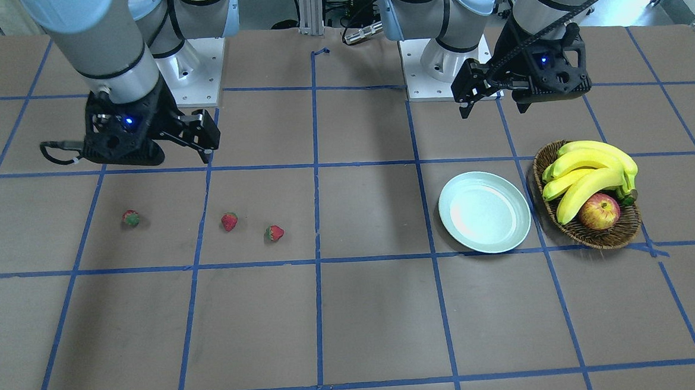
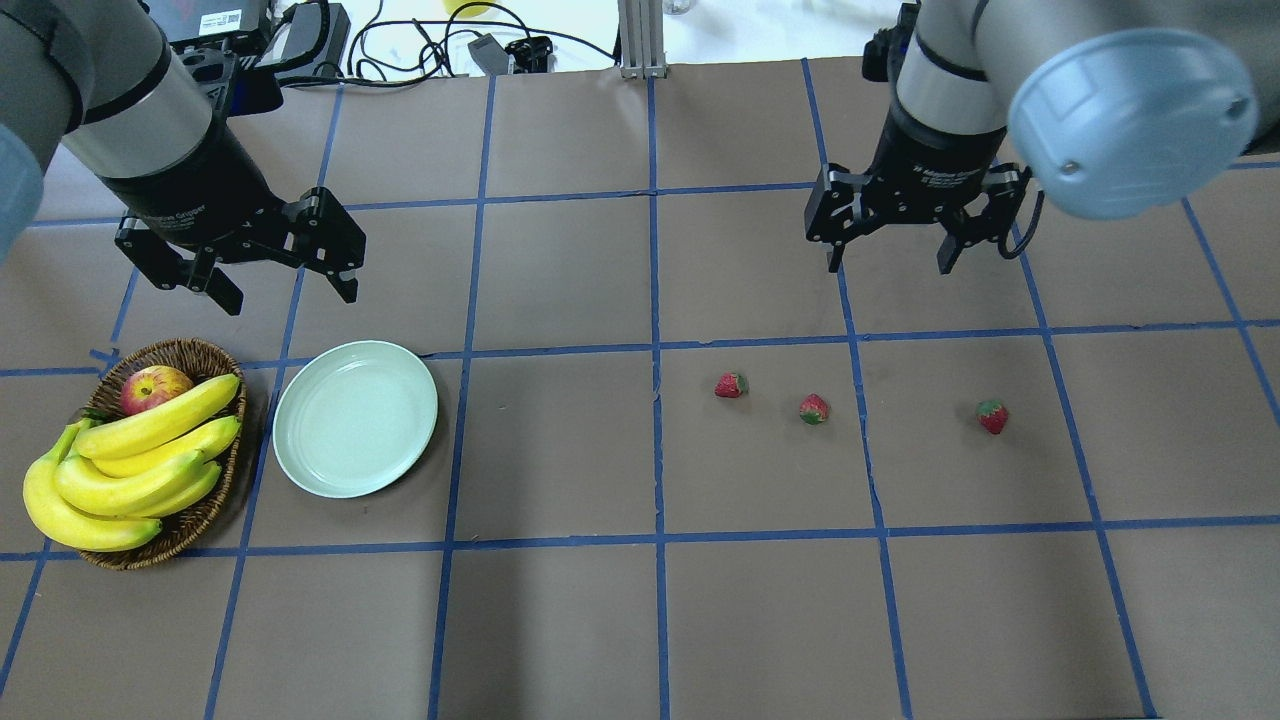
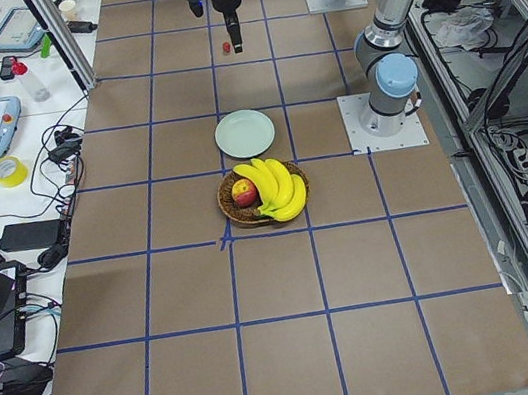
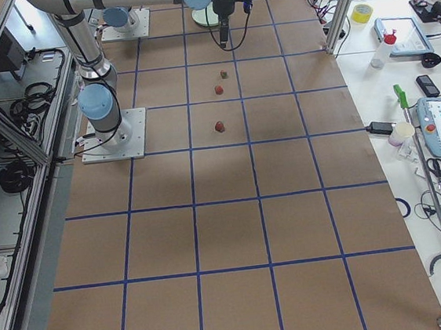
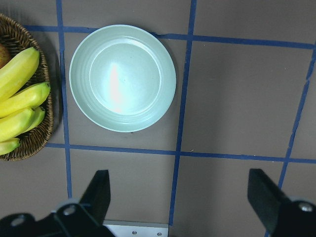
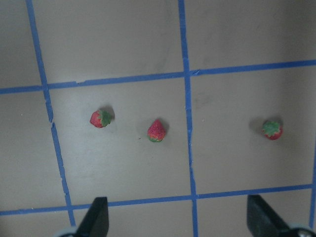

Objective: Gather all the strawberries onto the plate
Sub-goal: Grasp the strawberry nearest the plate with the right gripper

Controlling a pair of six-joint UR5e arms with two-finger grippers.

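I am hanging my right pincer wide apart and empty over the table, in the upper right of the overhead view. My left pincer is hovering in the upper left, likewise spread wide with nothing in it. Just below the right pincer in that view, the three strawberries are lying in a loose row on the bare paper, none in the plate. The left strawberry is sitting just right of the centre line with the middle one near it, and the right strawberry is lying well apart. The plate is sitting empty in the left half, below my left pincer and well apart from the fruit. I am judging the risks so: the berries are tiny and rounded, so fingers closing off-centre could be rolling or squashing one. Reaching for either close neighbour could be knocking the other, and the long carry could be crowding my two arms over the plate. Farthest left, the wicker basket is standing just beside the plate, holding bananas and an apple, so a release too far left could be landing there. I am seeing only blue tape lines between berries and plate.
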